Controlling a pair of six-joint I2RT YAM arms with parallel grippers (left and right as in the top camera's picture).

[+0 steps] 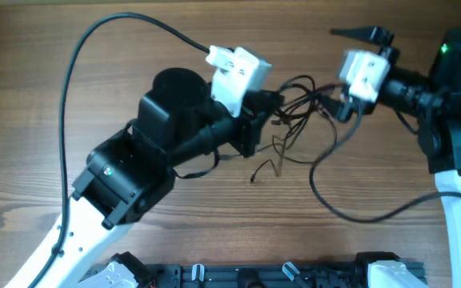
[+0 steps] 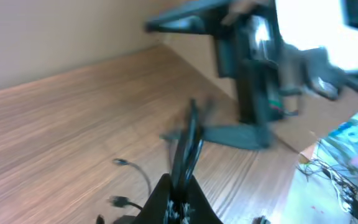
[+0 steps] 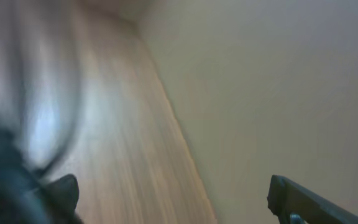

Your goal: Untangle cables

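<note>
**cordwrangler:** Quick status check. The cables [image 1: 301, 98] are a loose snarl hanging mid-table between the two arms. A couple of strands trail toward the near side, and one plug end [image 1: 252, 178] hangs above the table [image 1: 22, 96]. The left gripper [image 1: 267, 109] is pinched tight on a few strands, and the left wrist view shows them running up out of its closed fingers [image 2: 160, 202]. The right gripper [image 1: 344, 72] is spread wide, with one finger toward the far side and the other down by the right edge of the snarl. Nothing is clamped in it as far as I can see.

**benchrat:** That's what worries me. Only one side is pinned, so a pull from the left could just drag the whole clump along, or cinch the knot tighter instead of opening it. The strands are super thin too, so they could slide out of the pinch. Both wrist views are smeared, so I can't tell how deep the grip is. And the thick arm cable [image 1: 326, 196] loops in the air just right of the trailing strands. A low sweep from the right could hook it into the mess.

**cordwrangler:** Any brand or label on anything?

**benchrat:** Nope, no readable writing anywhere. There's just a green light [image 1: 445, 50] on the right arm and another on the left arm's base.
</note>
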